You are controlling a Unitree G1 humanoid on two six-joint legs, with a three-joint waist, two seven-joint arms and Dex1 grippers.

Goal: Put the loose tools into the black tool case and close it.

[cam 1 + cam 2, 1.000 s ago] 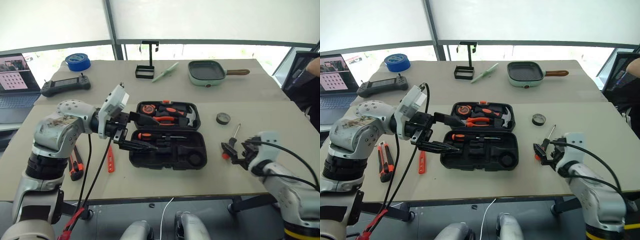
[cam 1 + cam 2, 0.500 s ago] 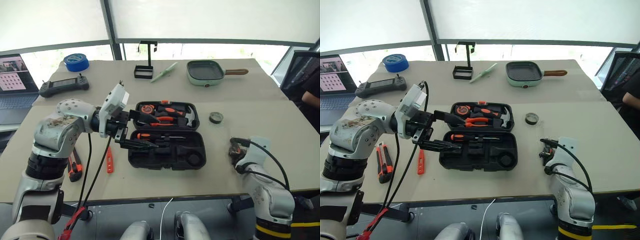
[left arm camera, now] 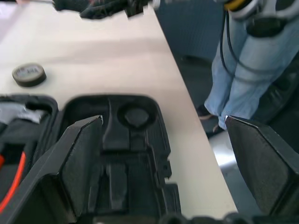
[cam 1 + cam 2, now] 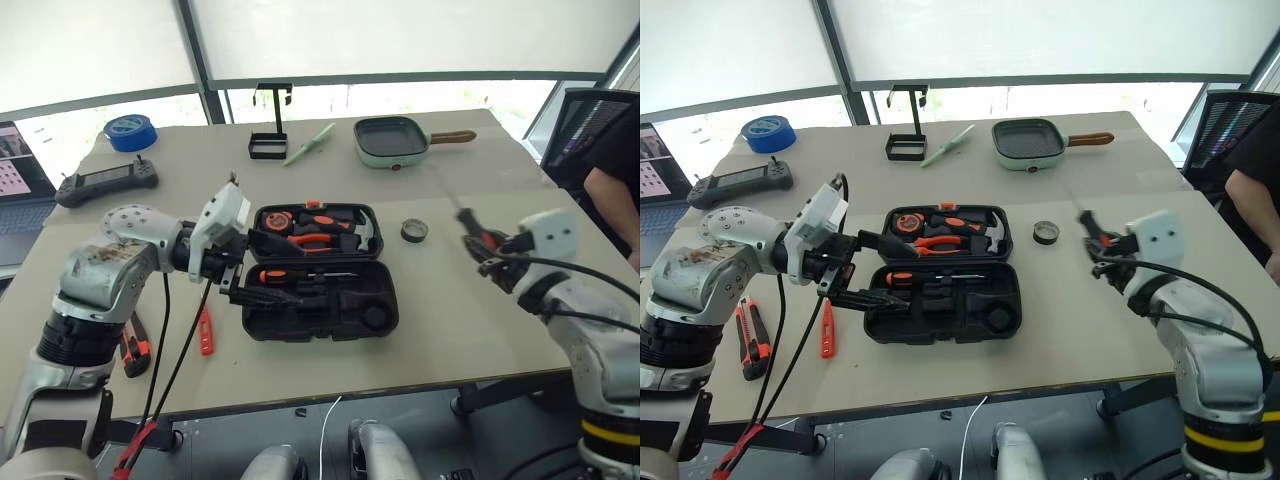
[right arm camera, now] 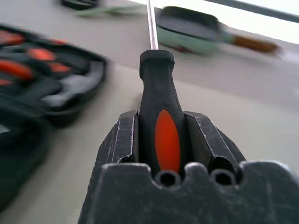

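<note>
The right gripper [image 5: 161, 140] clamped a screwdriver [image 5: 161, 126], shaft pointing forward, probably clear of the table, the open case [image 4: 940, 300] to its left; the left gripper [image 3: 163, 154] gaped wide.

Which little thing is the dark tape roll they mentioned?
Find the open black tool case mid-table. Just beyond its upper right corner, lying flat and alone on the bare table, is the dark tape roll: small and grey-black, unlike the big blue tape roll far left.

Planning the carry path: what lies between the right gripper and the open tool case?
Only a small dark tape roll on otherwise bare table, between right gripper and tool case, in the eye views.
</note>
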